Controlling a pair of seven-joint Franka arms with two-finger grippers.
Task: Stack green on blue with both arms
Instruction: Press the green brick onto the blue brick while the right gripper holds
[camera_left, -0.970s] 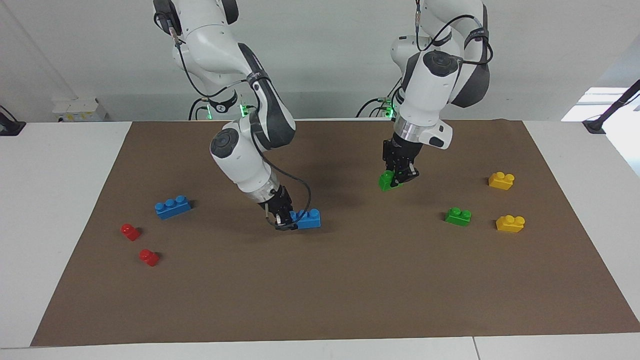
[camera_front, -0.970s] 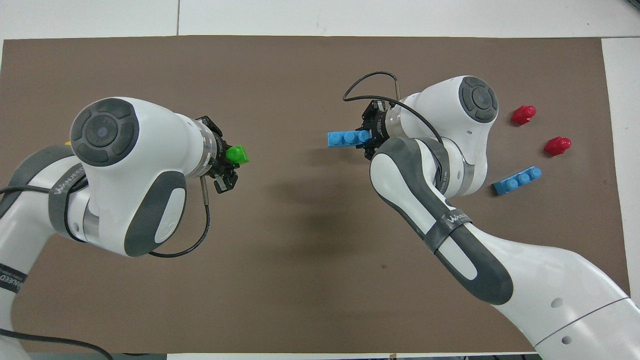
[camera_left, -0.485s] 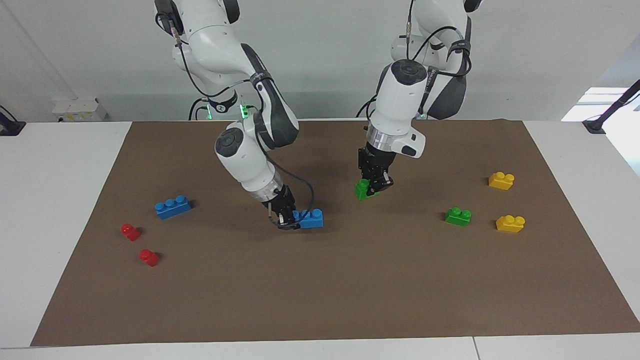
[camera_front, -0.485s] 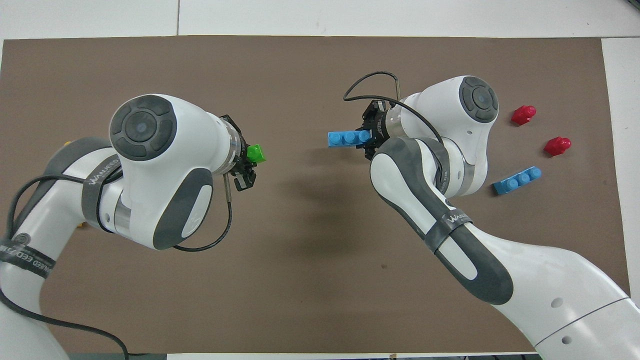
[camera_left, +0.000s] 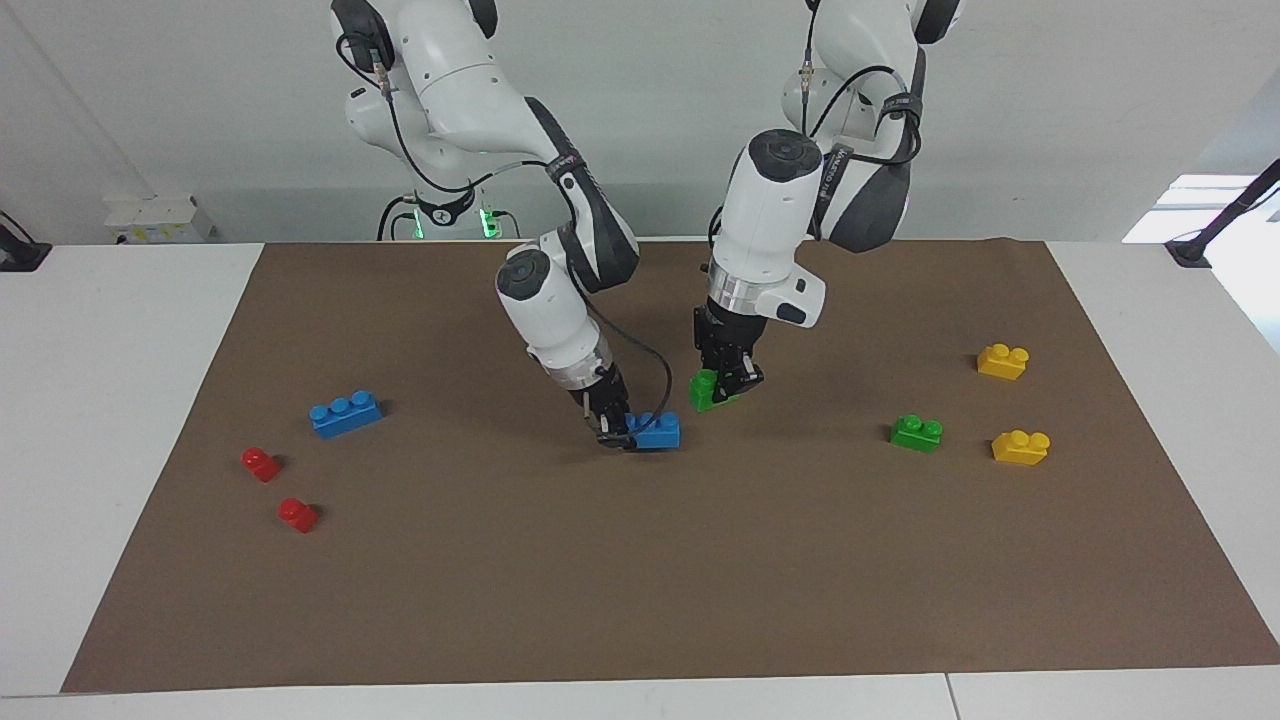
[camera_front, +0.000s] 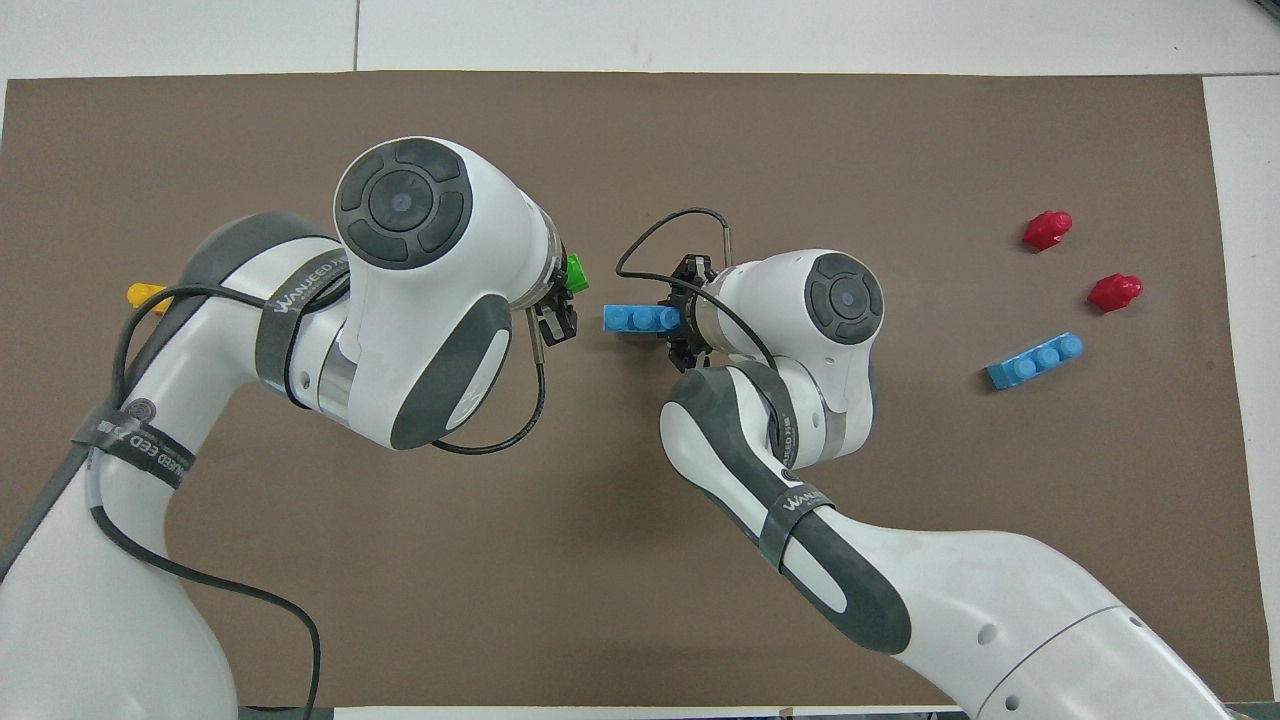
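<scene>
My right gripper (camera_left: 622, 432) is shut on one end of a blue three-stud brick (camera_left: 657, 430), low over the middle of the brown mat (camera_left: 700, 580); whether the brick touches the mat I cannot tell. Close beside it, toward the left arm's end, my left gripper (camera_left: 736, 380) is shut on a green two-stud brick (camera_left: 705, 390), tilted and well above the mat. In the overhead view the green brick (camera_front: 577, 272) peeks out past the left gripper (camera_front: 558, 305), a small gap from the blue brick (camera_front: 638, 318) in the right gripper (camera_front: 685, 322).
A second blue brick (camera_left: 345, 413) and two red bricks (camera_left: 261, 463) (camera_left: 298, 514) lie toward the right arm's end. A second green brick (camera_left: 917, 432) and two yellow bricks (camera_left: 1002, 360) (camera_left: 1020, 446) lie toward the left arm's end.
Both arms have swung toward the middle of the mat with their bricks. The gap between the green brick and the blue brick has shrunk to a small one.
</scene>
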